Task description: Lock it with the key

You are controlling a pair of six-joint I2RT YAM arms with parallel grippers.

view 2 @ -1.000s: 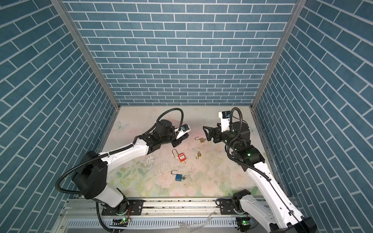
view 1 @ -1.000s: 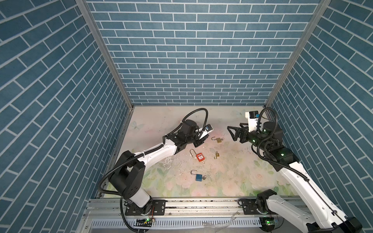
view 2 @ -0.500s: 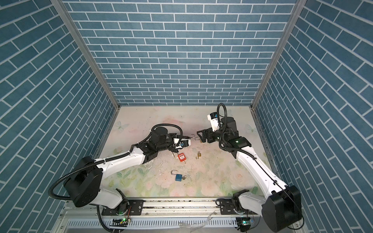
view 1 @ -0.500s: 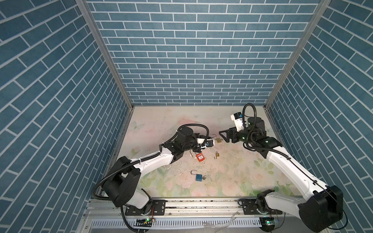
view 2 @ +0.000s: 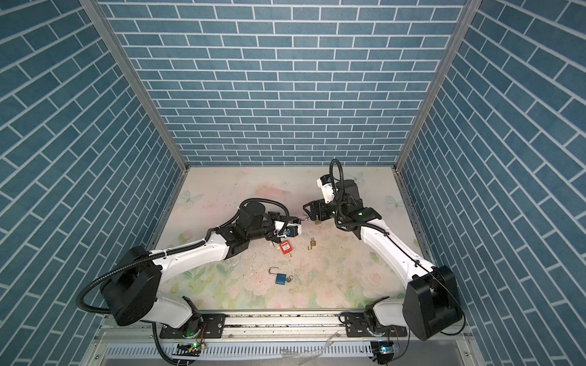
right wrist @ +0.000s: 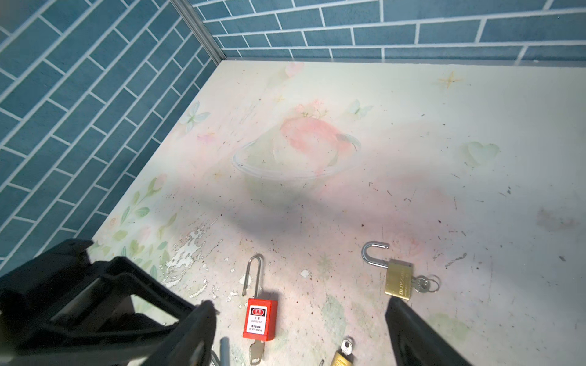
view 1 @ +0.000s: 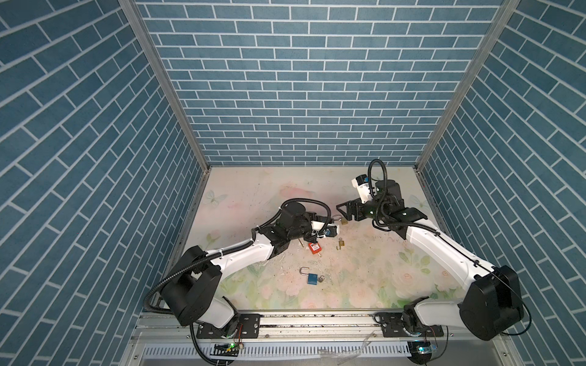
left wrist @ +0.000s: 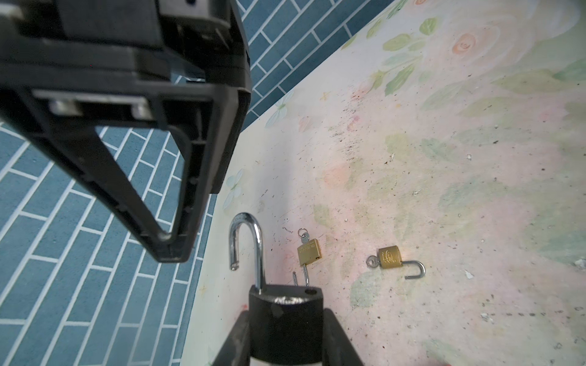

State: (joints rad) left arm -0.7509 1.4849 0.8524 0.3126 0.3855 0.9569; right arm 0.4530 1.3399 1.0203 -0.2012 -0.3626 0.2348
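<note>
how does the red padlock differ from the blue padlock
The red padlock has a long, narrow shackle; the blue padlock has a shorter, rounder one. The red padlock carries a white label; the blue padlock shows none. The red padlock lies farther back, the blue padlock nearer the front edge of the table. Both lie flat, shackles open, keys in.

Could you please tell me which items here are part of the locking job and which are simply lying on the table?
Job in hand: black padlock, shackle open, gripped by the left end effector; right end effector, open, close by. Its key is not in view.

Lying about, keys inserted: red padlock; blue padlock; far brass padlock; near brass padlock.
</note>
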